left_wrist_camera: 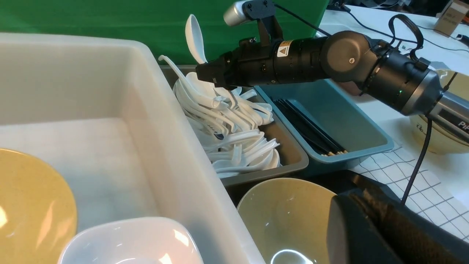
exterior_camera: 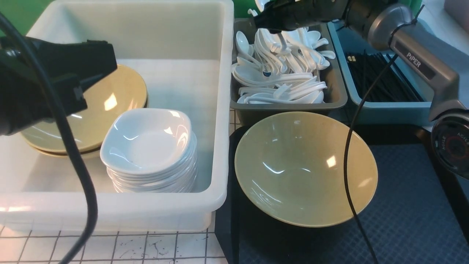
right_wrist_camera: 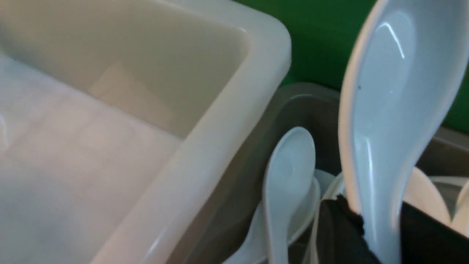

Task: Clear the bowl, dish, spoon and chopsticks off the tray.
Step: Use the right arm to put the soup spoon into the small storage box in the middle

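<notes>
While the right gripper [right_wrist_camera: 379, 234] is pinching the short curved handle of a small glossy white soup spoon [right_wrist_camera: 384, 121] between its black pads, scoop pointing up, it is hanging over the far end of the grey rectangular plastic bin [exterior_camera: 329, 104], which is already holding a tangled heap of matching white spoons [exterior_camera: 282, 77]. By my reading, the spoon step is nearing its finish. The next move is calling for the jaws to part low enough that the spoon is settling onto the heap rather than skidding off those slick curved backs.

The left gripper [exterior_camera: 99, 69] is hovering over the big white translucent plastic tub [exterior_camera: 220, 121], above a stack of olive-yellow bowls [exterior_camera: 117, 99]. Its jaws are standing shut, and nothing is showing between them. Beside that stack, a pile of small white squarish glazed dishes [exterior_camera: 146, 146] is sitting in the tub. Long thin black chopsticks [exterior_camera: 381, 80] are lying in the teal plastic bin [exterior_camera: 384, 106] just beside the grey one.

On the part of the flat black diamond-textured tray [exterior_camera: 410, 220] that is in view, only the wide, shallow, glossy olive-yellow round bowl [exterior_camera: 306, 168] is showing, empty, seemingly tilted, close to the tub wall. Its smooth glaze and thin flaring rim are probably asking for a firm pinch at the rim.
</notes>
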### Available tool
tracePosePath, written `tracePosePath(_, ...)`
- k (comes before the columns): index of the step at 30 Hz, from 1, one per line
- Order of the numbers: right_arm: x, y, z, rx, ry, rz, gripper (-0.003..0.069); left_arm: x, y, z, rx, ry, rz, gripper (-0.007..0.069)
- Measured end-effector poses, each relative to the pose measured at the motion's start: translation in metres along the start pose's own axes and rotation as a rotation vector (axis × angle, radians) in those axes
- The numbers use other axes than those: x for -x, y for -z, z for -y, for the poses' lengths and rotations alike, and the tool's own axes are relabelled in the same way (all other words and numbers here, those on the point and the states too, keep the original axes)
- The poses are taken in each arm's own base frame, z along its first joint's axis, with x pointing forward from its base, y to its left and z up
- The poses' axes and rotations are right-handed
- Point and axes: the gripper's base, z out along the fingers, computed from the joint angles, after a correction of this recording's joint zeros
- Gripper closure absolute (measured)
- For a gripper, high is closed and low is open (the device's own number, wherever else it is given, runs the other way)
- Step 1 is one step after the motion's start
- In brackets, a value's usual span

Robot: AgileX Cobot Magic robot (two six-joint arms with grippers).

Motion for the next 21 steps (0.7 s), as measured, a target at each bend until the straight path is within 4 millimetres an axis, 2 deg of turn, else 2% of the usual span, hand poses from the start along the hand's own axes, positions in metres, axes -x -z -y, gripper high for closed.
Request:
tracePosePath(5, -0.003, -0.005, -0.004, 0.005, 0.012, 0.008, 0.0492, 0.0, 0.0, 0.0, 0.0, 0.0, 0.0, 0.0625)
tracePosePath(8, -0.005, -0.007, -0.006, 0.007, 0.014, 0.011, 0.0454, 0.0, 0.0, 0.0, 0.0, 0.0, 0.0, 0.0625)
tracePosePath(14, -0.005, -0.008, -0.006, 0.008, 0.016, 0.01, 0.0289, 0.0, 0.0, 0.0, 0.0, 0.0, 0.0, 0.0625)
tracePosePath(16, -0.005, -0.007, -0.006, 0.009, 0.016, 0.005, 0.0267, 0.0, 0.0, 0.0, 0.0, 0.0, 0.0, 0.0625)
tracePosePath(19, -0.003, 0.003, -0.009, 0.025, 0.027, -0.075, 0.0232, 0.0, 0.0, 0.0, 0.0, 0.0, 0.0, 0.0625)
tracePosePath(21, 0.005, 0.024, -0.013, 0.036, 0.055, -0.165, 0.0239, -0.001, 0.0, 0.0, 0.001, 0.0, -0.006, 0.0625)
